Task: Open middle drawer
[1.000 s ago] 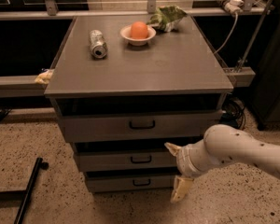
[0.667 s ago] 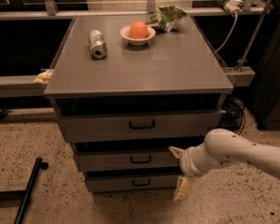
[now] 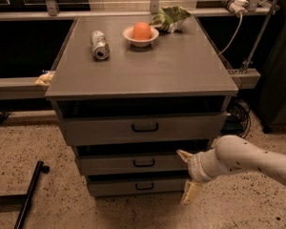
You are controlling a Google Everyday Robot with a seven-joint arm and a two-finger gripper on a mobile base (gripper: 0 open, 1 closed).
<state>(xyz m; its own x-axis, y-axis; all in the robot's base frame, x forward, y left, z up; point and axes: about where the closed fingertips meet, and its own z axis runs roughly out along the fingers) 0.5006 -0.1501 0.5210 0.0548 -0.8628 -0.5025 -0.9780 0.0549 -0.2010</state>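
Three grey drawer fronts stack under one broad surface [image 3: 171, 66]. The tallest drawer [image 3: 100, 128] is on top, the middle drawer [image 3: 109, 165] sits below it, and the narrowest drawer [image 3: 114, 187] is lowest, near the floor. The middle drawer's front looks level with its neighbours, with only a dark gap above it, so I judge it not yet pulled out and nearly all the task is left.

From the right, the pale arm [image 3: 248, 159] reaches in low, and the hand [image 3: 188, 174] sits at the right end of the middle drawer, well apart from the small black loop handle [image 3: 144, 163] at its centre. Its fingers are spread wide and hold nothing. The upper finger [image 3: 185, 155] points at the right edge of the middle front, and the lower finger [image 3: 190, 193] hangs beside the bottom drawer's corner. Whether the upper tip touches the front I cannot tell. The hand has to shift left to the handle, close on it and pull.

Up on the surface lie a can [image 3: 100, 44] on its side, a bowl [image 3: 133, 35] with an orange [image 3: 142, 30], and a crumpled bag [image 3: 170, 18].
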